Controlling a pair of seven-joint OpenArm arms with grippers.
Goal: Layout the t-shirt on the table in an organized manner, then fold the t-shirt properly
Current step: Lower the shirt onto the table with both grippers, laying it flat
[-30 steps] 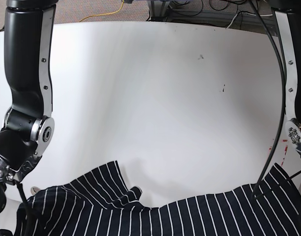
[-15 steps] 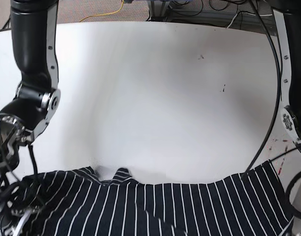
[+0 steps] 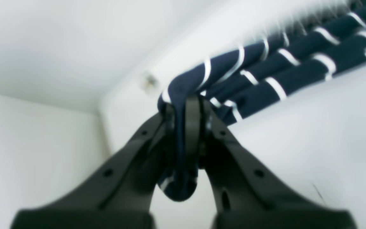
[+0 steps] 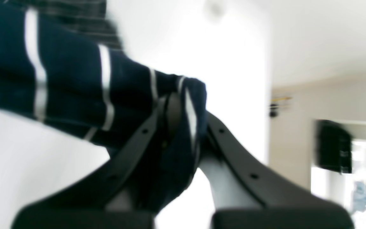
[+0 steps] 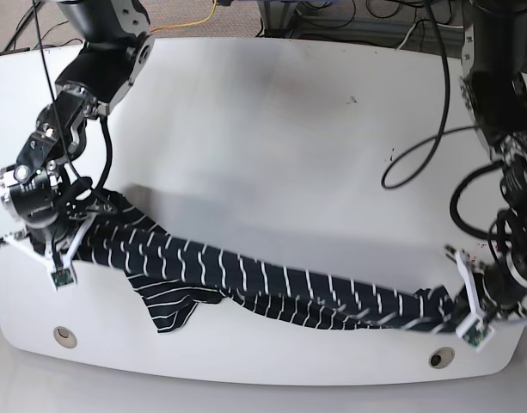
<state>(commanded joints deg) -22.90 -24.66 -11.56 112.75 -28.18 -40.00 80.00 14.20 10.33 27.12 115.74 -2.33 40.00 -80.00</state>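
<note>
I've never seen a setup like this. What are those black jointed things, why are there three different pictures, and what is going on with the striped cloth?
The black jointed things are two robot arms, each ending in a two-fingered gripper. One picture looks down from above at the white table. The other two come from small cameras on the arms' wrists, so you look along the black fingers.

On the table there is a dark t-shirt with thin white stripes. It is stretched into a long band between the two arms. The left gripper is clamped on one end of it, on the right of the overhead picture. The right gripper is clamped on the other end. Both wrist pictures are blurred, but cloth clearly sits between the fingers. Two small round holes show near the table's front edge.
</note>
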